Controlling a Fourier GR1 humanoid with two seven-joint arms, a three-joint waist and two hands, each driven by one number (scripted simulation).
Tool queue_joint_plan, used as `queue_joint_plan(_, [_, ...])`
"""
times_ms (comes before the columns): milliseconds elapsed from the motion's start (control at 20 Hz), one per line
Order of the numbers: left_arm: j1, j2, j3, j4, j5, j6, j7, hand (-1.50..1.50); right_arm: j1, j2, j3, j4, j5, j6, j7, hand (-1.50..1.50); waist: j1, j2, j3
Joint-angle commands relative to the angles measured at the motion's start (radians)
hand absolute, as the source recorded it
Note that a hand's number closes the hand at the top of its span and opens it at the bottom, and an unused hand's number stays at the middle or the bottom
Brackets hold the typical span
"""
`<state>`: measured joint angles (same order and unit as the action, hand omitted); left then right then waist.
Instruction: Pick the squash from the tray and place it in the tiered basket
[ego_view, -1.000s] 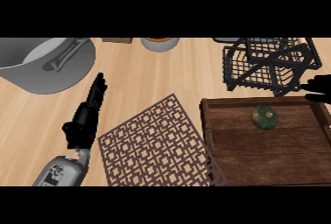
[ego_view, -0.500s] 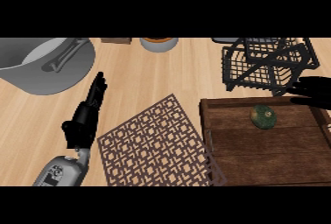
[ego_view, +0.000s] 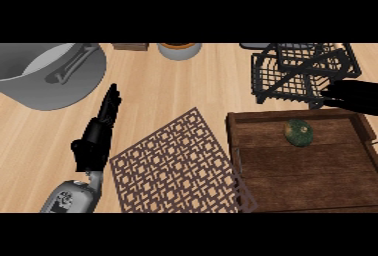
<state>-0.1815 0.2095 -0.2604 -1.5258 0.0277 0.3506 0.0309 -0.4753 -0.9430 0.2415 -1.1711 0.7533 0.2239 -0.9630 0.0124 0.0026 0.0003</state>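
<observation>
— So, what is carried by the surface (ego_view: 192, 85)?

— Pale wood planks are seen throughout. A grey pot (ego_view: 48, 75) is set at the far left, a dark wooden tray (ego_view: 295, 175) at the near right, and a brown lattice mat (ego_view: 177, 165) beside the tray's left wall. The black wire tiered basket (ego_view: 299, 72) is stood just beyond the tray. A small bowl (ego_view: 179, 49) is cut off at the far edge.

— And the squash (ego_view: 298, 132)?

— It is lain in the tray's far part, untouched.

— The hands?

— The left hand (ego_view: 96, 135) is held straight-fingered over bare wood, left of the mat, with nothing in it. The right hand (ego_view: 354, 96) is seen at the right edge, over the tray's far corner beside the basket; whether its fingers are spread or curled cannot be told.
</observation>
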Motion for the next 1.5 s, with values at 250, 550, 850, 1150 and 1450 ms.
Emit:
queue_joint_plan(250, [0.045, -0.012, -0.002, -0.061, -0.039, -0.015, 0.008, 0.00, -0.094, 0.082, 0.045, 0.177, 0.082, 0.052, -0.091, -1.50, 0.003, -0.001, 0.000])
queue_joint_plan(550, [0.025, -0.017, 0.042, -0.020, -0.013, -0.047, 0.012, 0.00, -0.085, 0.125, 0.064, 0.237, 0.090, -0.025, -0.160, -1.50, 0.002, 0.000, 0.000])
queue_joint_plan(850, [0.007, -0.082, 0.007, 0.038, -0.082, -0.009, -0.022, 0.00, -0.120, 0.122, 0.064, 0.283, 0.106, -0.017, -0.195, -1.50, -0.002, 0.001, 0.000])
queue_joint_plan(1150, [0.054, -0.061, 0.037, -0.009, -0.078, -0.033, -0.037, 0.00, -0.133, 0.197, 0.116, 0.218, 0.141, 0.035, -0.076, -1.50, -0.001, -0.001, 0.000])
queue_joint_plan(1450, [-0.013, -0.042, 0.069, -0.085, -0.074, -0.063, 0.082, 0.00, -0.166, 0.248, 0.119, 0.330, 0.185, -0.016, -0.086, -1.50, 0.006, 0.001, 0.000])
